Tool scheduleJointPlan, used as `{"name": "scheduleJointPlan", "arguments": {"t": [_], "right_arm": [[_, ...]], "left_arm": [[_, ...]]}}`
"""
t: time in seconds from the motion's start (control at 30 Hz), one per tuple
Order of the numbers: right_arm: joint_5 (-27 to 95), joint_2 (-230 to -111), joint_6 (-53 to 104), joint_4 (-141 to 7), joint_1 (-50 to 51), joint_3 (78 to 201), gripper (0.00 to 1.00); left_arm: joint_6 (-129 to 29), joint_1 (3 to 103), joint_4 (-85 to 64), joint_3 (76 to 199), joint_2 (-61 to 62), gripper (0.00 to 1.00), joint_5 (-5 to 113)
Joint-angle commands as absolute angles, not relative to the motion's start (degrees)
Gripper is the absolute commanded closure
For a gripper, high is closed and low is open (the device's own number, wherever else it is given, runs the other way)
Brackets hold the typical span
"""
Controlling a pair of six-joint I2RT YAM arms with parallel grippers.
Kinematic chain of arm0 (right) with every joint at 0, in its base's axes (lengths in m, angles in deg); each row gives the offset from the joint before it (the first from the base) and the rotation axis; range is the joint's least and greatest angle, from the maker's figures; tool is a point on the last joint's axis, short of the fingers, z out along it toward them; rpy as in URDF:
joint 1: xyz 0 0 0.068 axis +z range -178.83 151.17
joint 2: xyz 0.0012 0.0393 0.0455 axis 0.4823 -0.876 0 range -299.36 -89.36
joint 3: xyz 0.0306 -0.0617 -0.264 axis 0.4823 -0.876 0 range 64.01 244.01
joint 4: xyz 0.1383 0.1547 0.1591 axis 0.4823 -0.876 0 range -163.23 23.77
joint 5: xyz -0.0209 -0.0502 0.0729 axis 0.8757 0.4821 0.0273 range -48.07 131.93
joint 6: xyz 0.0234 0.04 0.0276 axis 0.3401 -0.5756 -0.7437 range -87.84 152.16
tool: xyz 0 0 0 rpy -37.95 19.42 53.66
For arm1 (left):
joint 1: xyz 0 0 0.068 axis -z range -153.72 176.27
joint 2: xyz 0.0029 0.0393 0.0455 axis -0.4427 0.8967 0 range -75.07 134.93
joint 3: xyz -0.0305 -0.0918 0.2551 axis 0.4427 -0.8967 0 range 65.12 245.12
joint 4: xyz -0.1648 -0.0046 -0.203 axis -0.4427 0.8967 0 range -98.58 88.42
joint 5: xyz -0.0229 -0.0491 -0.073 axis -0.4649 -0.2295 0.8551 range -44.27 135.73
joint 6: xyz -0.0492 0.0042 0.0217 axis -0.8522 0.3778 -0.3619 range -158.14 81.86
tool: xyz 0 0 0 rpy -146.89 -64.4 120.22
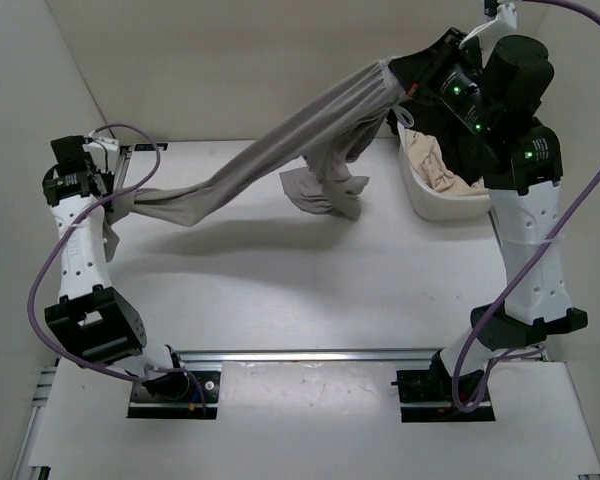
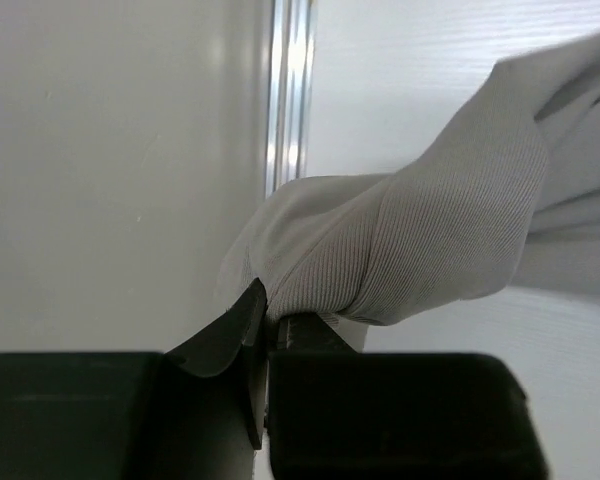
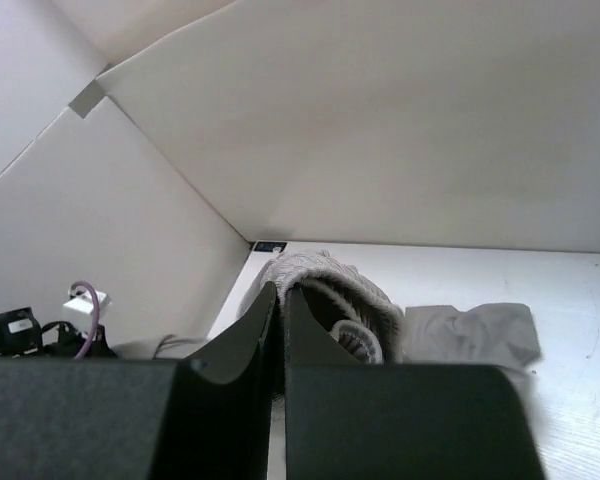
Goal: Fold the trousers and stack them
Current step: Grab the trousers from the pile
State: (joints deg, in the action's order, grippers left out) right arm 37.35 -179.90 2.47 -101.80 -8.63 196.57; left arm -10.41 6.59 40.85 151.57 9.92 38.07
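**Trousers Suspended Between Both Grippers**

The grey trousers (image 1: 280, 160) hang in the air as a stretched band that runs diagonally across the table (image 1: 280, 290). The band runs from the low left side to the raised far right.

Left gripper (image 1: 112, 195): positioned low, near the left edge of the table. The wrist view shows its jaws pressed together on a fold of ribbed grey fabric (image 2: 430, 240). The fabric leaves the left gripper (image 2: 265, 320) up and to the right.

Right gripper (image 1: 405, 88): raised above the far right corner. The wrist view shows the right gripper (image 3: 282, 310) with its jaws closed and almost no gap between them. A gathered bunch of the trousers (image 3: 330, 290) sits at the fingertips.

A loose portion of the garment droops from the middle of the band. Its crumpled end rests on the table surface.

A white basket (image 1: 430, 208) stands on the table beneath the right arm. It contains a beige garment (image 1: 445, 172).
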Motion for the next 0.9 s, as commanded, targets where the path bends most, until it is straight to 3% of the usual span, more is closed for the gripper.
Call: {"name": "scheduleJointPlan", "arguments": {"t": [0.0, 0.23, 0.53, 0.67, 0.77, 0.87], "right_arm": [[36.9, -180.2, 0.3, -100.2, -9.3, 196.2, 1.00], [43.2, -169.4, -0.6, -107.2, -9.8, 173.6, 1.00], [40.7, -152.2, 6.1, -101.3, 3.0, 157.9, 1.00], [49.5, -155.0, 6.1, -103.0, 3.0, 158.5, 1.00], [68.0, -165.7, 1.9, -114.0, 3.0, 166.7, 1.00], [66.8, -179.0, -3.9, -120.4, -0.5, 174.0, 1.00]], "left_arm": [[-7.9, 1.4, 41.9, 155.3, 10.4, 0.86, 39.8], [-5.1, -3.2, 41.9, 157.8, 12.0, 0.86, 40.5], [-6.7, -6.6, 41.9, 160.9, 13.0, 0.86, 44.0], [-10.4, -1.9, 42.5, 166.3, 20.5, 0.86, 42.2], [-12.5, 5.4, 41.9, 165.8, 25.6, 0.86, 37.1], [-14.6, 9.2, 41.9, 166.8, 30.5, 0.86, 35.8]]}}
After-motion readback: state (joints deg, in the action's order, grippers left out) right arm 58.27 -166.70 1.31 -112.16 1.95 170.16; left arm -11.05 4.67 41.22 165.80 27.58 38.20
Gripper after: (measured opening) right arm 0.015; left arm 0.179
